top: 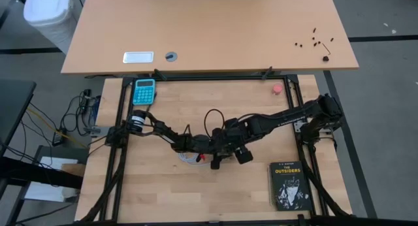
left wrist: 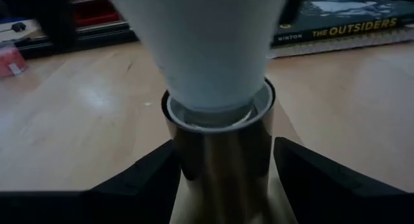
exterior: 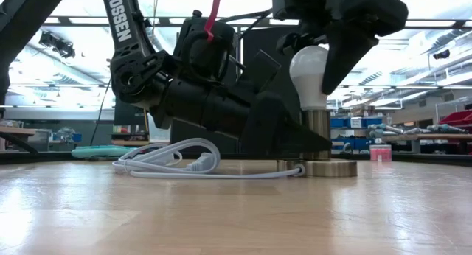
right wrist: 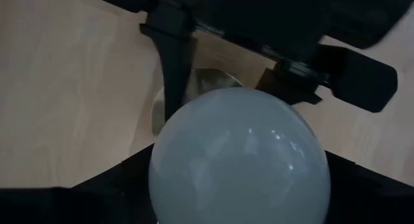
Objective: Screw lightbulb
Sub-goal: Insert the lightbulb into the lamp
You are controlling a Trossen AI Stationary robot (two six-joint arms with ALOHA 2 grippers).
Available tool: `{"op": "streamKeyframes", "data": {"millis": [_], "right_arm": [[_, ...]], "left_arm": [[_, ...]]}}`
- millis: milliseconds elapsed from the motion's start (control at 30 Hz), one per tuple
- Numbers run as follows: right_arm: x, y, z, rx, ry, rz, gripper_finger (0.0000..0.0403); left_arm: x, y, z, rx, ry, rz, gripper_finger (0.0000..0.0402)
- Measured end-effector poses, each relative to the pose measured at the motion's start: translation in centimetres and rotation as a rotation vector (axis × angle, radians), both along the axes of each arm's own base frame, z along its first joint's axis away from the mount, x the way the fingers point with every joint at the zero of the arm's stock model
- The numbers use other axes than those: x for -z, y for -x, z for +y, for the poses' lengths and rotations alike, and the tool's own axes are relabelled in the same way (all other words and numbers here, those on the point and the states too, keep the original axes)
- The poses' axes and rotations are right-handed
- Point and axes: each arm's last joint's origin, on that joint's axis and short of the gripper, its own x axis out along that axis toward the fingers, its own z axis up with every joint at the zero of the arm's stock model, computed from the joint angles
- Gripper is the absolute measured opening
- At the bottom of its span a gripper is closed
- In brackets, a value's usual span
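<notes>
Left gripper (left wrist: pixel 223 179) clamps the brass socket (exterior: pixel 318 137) on the counter (exterior: pixel 221 211); right gripper (right wrist: pixel 239 179) grips the lightbulb (exterior: pixel 310 77) seated upright in it. Screwing's underway, I'd say: next, let go of the bulb.

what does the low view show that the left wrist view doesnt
Only the low view: the white coiled cord, the round silvery socket base disc, and the right gripper over the bulb's top.
Only the left wrist view: the black book titled The Outsiders.
Both: the white frosted lightbulb seated in the metal socket tube, which the left gripper straddles.
</notes>
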Motion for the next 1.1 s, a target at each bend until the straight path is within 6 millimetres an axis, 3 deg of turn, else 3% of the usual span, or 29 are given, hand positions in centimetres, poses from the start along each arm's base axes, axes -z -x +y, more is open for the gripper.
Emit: {"op": "streamKeyframes", "data": {"millis": [333,667,1100], "right_arm": [[0.0,-0.04,-0.19,-0.001,-0.03,0.005,0.0306],[-0.06,-0.23,-0.06,0.005,-0.04,-0.017,0.0306],[-0.34,-0.63,0.02,0.063,-0.063,-0.06,0.0311]], "left_arm": [[0.34,0.2,0.07,-0.005,-0.041,0.025,0.0245],[0.11,0.02,0.05,-0.019,0.003,0.012,0.0199],[0.11,0.01,0.05,-0.023,0.014,0.012,0.0196]]}}
